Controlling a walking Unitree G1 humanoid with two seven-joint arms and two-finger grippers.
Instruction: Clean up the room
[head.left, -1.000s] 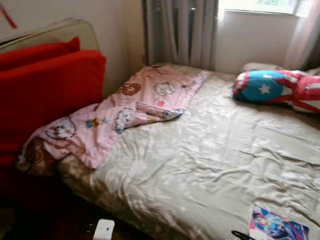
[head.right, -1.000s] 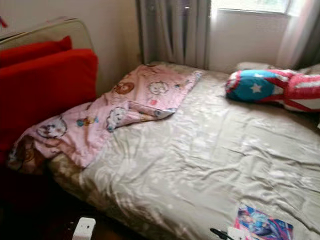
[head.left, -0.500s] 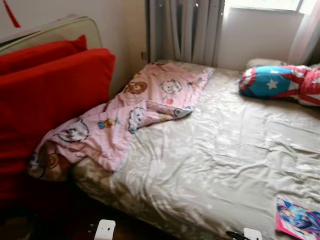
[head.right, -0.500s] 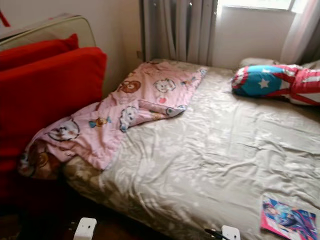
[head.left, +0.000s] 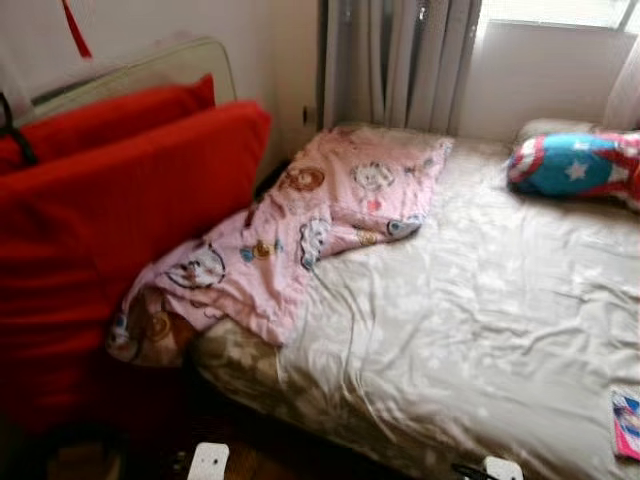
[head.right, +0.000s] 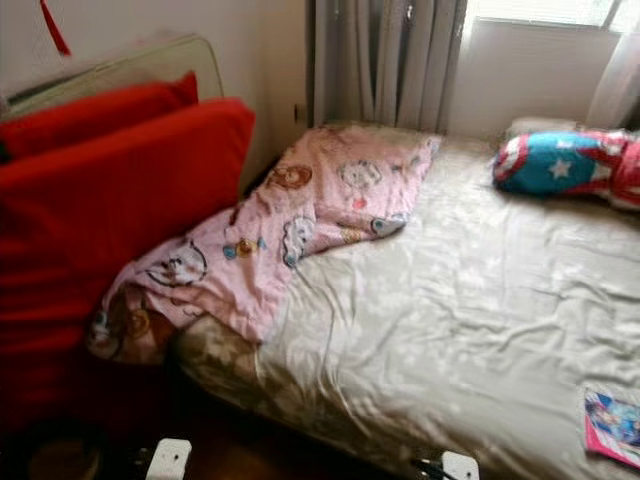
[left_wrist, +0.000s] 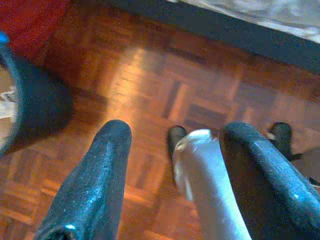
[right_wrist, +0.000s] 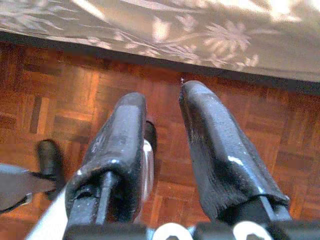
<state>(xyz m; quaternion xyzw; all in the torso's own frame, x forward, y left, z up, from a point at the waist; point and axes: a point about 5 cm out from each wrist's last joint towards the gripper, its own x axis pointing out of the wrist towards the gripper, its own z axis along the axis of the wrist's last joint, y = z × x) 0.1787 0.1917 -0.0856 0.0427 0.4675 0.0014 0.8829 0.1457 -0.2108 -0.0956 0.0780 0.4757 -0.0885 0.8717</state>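
Where lettering might sit on the cover of the magazine (head.right: 612, 428), cannot read any: too blurred, and cut off at the frame edge. Lies flat on the beige sheet (head.left: 480, 300) of the bed, up ahead and to the right of the right gripper (right_wrist: 162, 95).

Can make out cartoon bears and cats on the pink blanket (head.left: 300, 225), but no words. Sprawls up ahead of the left gripper (left_wrist: 177, 130), rumpled, one end flat on the sheet, the other end spilling off the bed's near corner against the red cushions (head.left: 110, 230). Cannot tell what its hanging end covers.

Farther off, ahead of the right gripper by the window wall, rests a pillow (head.left: 575, 165) with a white star on blue and red-and-white stripes, its right part cut off. Behind the cushions, only the pale rounded top of a board (head.left: 150, 70) to be seen.

Hang low, both grippers, over the parquet floor (left_wrist: 150, 75). Left gripper released, black fingers spread wide, a silver robot limb (left_wrist: 205, 180) showing through the gap. Just beside it, cropped by the frame, curves the dark rim of a round container (left_wrist: 35, 105); contents hard to make out. Right gripper released too, fingers apart by a narrower gap, grasping nothing, close under the sheet's flowered hem (right_wrist: 200, 35).
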